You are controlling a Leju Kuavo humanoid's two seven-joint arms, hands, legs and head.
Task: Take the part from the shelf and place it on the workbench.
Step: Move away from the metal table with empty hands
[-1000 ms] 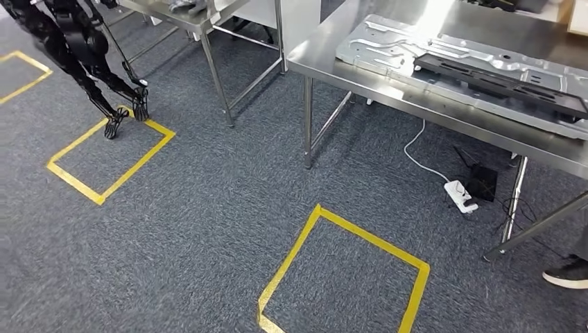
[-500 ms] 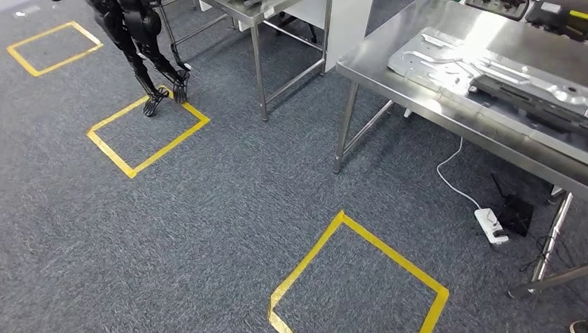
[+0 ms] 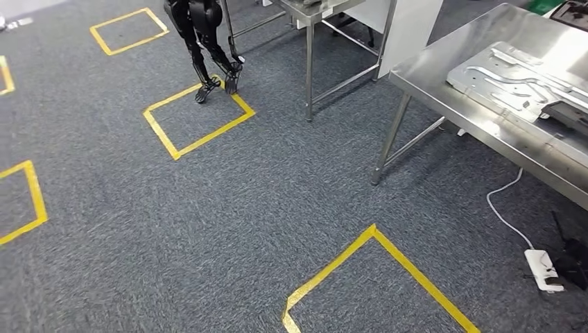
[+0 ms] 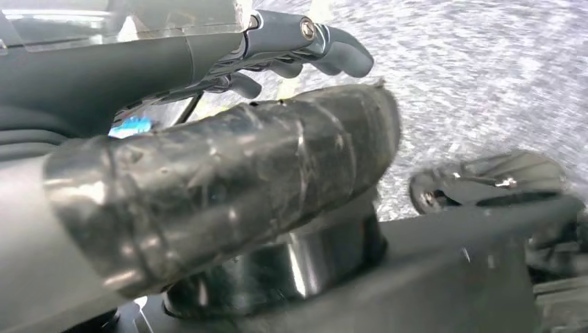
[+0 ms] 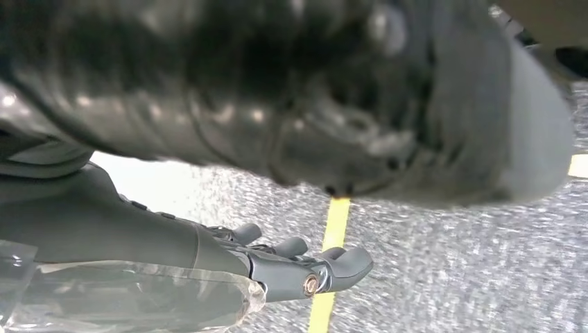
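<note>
While both arms hang over the grey carpet (image 3: 208,229), the left hand (image 4: 298,52) and right hand (image 5: 298,267) hold nothing, fingers loosely curled. Farther off, a silver part (image 3: 509,80) lies flat on the steel workbench (image 3: 444,76). Beyond it stands a black robot (image 3: 201,35).

The left hand (image 4: 305,48) hung over grey carpet, its fingers (image 4: 340,55) loosely curled and holding nothing. The right hand (image 5: 305,267) hung likewise above carpet, fingers (image 5: 347,263) slightly bent and apart, nothing in its grasp.
</note>
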